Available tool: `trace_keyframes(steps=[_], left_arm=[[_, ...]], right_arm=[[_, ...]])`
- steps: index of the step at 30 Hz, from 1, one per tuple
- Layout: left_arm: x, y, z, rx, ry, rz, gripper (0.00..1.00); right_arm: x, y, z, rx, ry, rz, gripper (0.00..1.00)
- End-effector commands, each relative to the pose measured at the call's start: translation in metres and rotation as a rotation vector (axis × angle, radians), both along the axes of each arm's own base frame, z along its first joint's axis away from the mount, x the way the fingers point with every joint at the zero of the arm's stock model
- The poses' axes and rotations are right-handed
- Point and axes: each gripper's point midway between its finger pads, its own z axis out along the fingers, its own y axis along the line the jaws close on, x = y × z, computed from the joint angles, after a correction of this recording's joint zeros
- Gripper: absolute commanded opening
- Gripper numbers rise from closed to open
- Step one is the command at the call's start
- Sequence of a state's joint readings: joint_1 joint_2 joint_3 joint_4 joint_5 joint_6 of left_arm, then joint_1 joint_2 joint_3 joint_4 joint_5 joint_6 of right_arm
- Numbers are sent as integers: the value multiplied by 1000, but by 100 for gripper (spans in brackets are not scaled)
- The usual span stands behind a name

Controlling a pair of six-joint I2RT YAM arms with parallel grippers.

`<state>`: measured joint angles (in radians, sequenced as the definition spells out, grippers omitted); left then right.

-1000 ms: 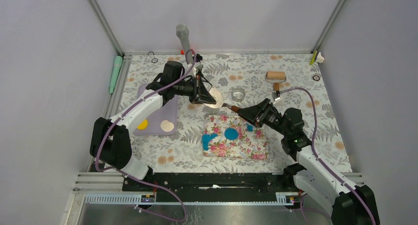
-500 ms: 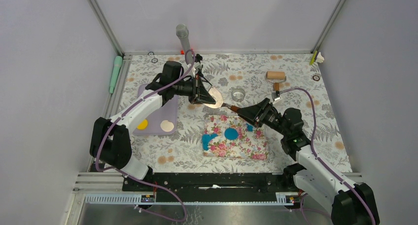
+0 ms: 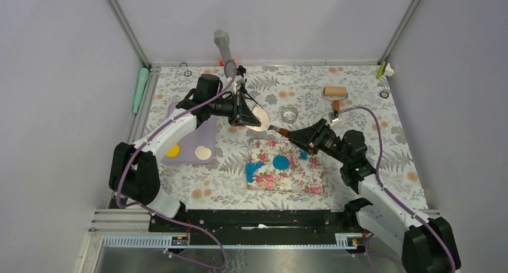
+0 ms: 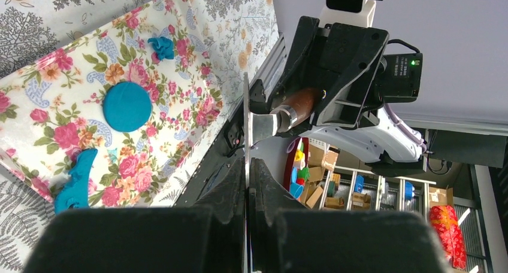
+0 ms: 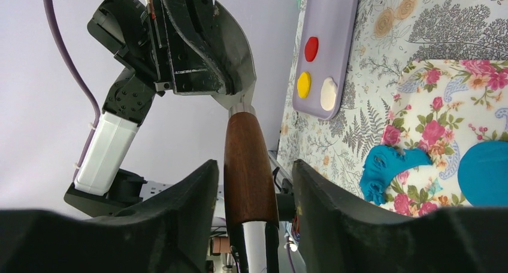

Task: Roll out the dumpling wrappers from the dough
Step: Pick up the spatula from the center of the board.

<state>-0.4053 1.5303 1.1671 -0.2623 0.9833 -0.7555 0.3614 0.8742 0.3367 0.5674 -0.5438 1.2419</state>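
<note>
- At the far left, one mint-green stick [image 3: 140,88] lies by the side rail. Beside it is one lilac rectangular tray [image 3: 203,135].
- The top view shows two spots on that tray. My right wrist view shows three: a red spot [image 5: 311,48], a yellow spot [image 5: 304,84] and a cream spot [image 5: 327,93].
- My left gripper [image 3: 250,112] is pinched tight on the thin metal blade [image 4: 245,117] of one wooden-handled scraper [image 5: 248,165], above the table. Only my left wrist view shows the blade edge-on.
- My right gripper [image 3: 298,135] is half closed around that scraper's brown handle, not gripping it.
- Below the scraper, one floral pink mat [image 3: 299,180] carries three clay pieces. A ragged blue clay scrap [image 3: 254,171] lies at its left edge. A round flat blue clay disc [image 3: 281,162] sits mid-mat, apart from every edge. A small blue clay lump [image 3: 304,155] lies by the far edge.
- Behind the mat stand one clear glass ring [image 3: 289,114] and one wooden roller [image 3: 335,91], well apart from it.
- The leaf-print table cover [image 3: 395,147] shows between the mat and the right rail.
</note>
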Motion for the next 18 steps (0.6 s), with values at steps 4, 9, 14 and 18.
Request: trace_keyframes(steps=[4, 9, 14, 18], left_arm=[[-13, 1, 19, -47, -66, -64, 0], [-15, 2, 15, -32, -57, -73, 0], [-15, 3, 14, -25, -56, -69, 0], [-14, 2, 14, -25, -54, -68, 0]], right_arm=[[3, 1, 20, 17, -75, 5, 64], [2, 2, 24, 22, -89, 14, 60], [1, 3, 25, 23, -89, 20, 46], [0, 4, 23, 20, -84, 34, 36]])
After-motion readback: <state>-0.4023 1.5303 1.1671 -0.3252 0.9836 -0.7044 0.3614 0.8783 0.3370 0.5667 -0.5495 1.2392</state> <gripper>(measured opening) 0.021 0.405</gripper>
